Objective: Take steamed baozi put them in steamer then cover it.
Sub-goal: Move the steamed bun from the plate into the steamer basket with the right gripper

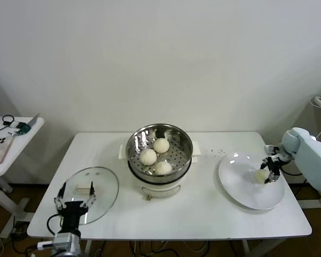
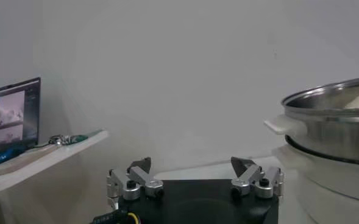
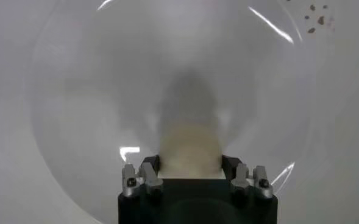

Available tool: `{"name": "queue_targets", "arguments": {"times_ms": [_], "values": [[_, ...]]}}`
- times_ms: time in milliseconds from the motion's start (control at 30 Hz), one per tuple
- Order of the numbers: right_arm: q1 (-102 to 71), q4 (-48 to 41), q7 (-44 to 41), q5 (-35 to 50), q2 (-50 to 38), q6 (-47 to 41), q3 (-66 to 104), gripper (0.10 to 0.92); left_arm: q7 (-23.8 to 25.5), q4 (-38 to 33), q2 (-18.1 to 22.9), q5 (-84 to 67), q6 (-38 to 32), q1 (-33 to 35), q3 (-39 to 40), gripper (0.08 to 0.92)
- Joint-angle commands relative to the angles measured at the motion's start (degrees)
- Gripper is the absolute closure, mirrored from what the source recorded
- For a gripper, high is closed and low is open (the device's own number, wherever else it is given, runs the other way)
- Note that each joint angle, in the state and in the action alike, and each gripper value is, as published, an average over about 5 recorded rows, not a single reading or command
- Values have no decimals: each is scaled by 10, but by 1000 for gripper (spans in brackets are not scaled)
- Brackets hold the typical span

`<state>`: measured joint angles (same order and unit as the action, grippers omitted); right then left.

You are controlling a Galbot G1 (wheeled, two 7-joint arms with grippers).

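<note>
Three steamed baozi (image 1: 161, 145) lie in the shiny steamer (image 1: 186, 140) at the table's middle. The last baozi (image 1: 262, 174) sits on a white plate (image 1: 241, 187) at the right. My right gripper (image 1: 267, 172) is shut on this baozi (image 3: 190, 146), a finger pressed to each side, low over the plate (image 3: 106, 91). The cover (image 1: 104, 184), a glass lid with a white handle, lies flat at the front left. My left gripper (image 1: 75, 194) hovers open over its near edge, holding nothing. In the left wrist view that gripper (image 2: 191, 164) faces the wall, with the steamer (image 2: 331, 122) off to one side.
The steamer stands on a white cooker base (image 1: 160, 188). A small side table (image 1: 10, 134) with a laptop (image 2: 11, 119) and cables stands left of the main table. Small dark specks (image 1: 219, 152) mark the tabletop behind the plate.
</note>
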<state>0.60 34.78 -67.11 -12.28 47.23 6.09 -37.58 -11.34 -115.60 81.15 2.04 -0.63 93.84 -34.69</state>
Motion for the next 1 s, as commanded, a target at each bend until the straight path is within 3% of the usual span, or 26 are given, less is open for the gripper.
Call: {"name": "queue_targets", "arguments": {"times_ms": [33, 367, 800, 1000], "values": [[99, 65, 10, 148, -17, -58, -118, 357, 0, 1, 1, 2, 0, -3, 5, 177], [349, 204, 57, 381, 10, -174, -363, 355, 0, 1, 2, 8, 1, -15, 20, 177], [482, 359, 186, 601, 96, -303, -492, 355, 2, -5, -14, 7, -5, -10, 22, 177], [502, 388, 199, 651, 140, -323, -540, 352, 2, -6, -19, 7, -6, -11, 27, 177]]}}
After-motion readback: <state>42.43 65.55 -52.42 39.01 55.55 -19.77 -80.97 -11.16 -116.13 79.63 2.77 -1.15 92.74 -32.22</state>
